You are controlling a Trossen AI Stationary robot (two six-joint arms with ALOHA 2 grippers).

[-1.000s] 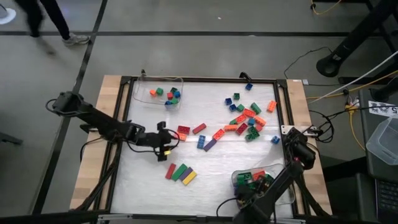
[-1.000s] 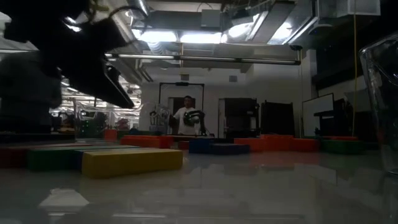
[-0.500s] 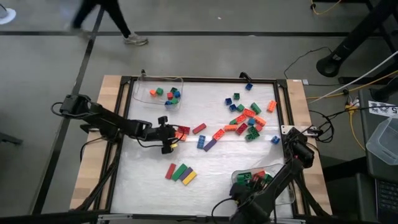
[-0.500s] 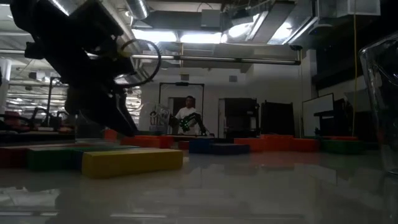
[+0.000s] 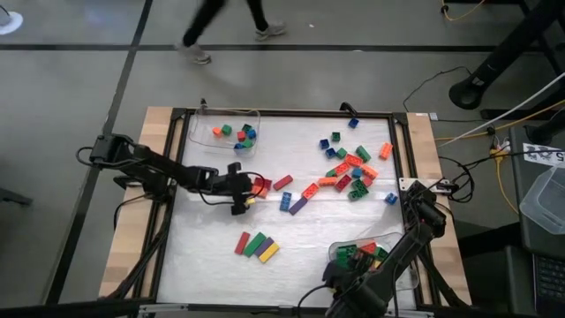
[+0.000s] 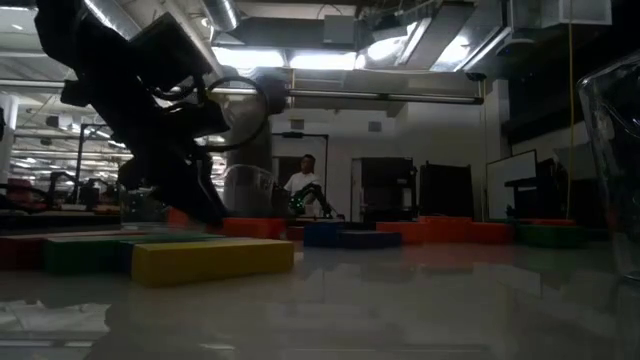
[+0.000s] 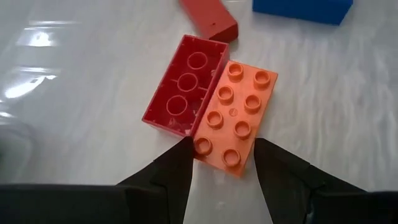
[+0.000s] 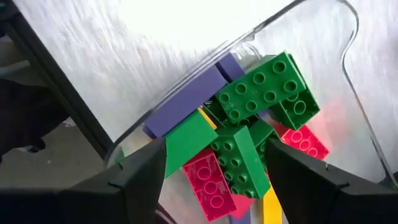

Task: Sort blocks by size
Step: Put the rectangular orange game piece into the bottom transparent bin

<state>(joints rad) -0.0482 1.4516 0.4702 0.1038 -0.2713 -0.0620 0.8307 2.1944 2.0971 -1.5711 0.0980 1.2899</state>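
An orange studded brick (image 7: 235, 115) lies on the white table beside a red brick (image 7: 183, 87) that rests studs down. Both show in the high view (image 5: 259, 186), left of centre. My left gripper (image 7: 222, 163) (image 5: 248, 193) is open, slanting down at them. Its fingertips stand on either side of the orange brick's near end; I cannot tell whether they touch it. My right gripper (image 8: 217, 171) (image 5: 353, 272) hangs open, pointing down over a clear tray (image 8: 348, 93) at the near right. The tray holds green, purple, red and yellow bricks (image 8: 261, 99).
A clear tray (image 5: 254, 116) at the far left holds several small bricks. Many loose bricks (image 5: 353, 168) lie scattered at the far right. Red, green and yellow bricks (image 5: 256, 246) sit side by side toward the near edge. A blue and a purple brick (image 5: 291, 203) lie mid-table. A person (image 5: 229, 26) walks beyond the far edge.
My left gripper has gone toward the table's far edge and a little to the right, sinking to the red and orange bricks, its jaws unchanged. The person beyond the table has walked to the right.
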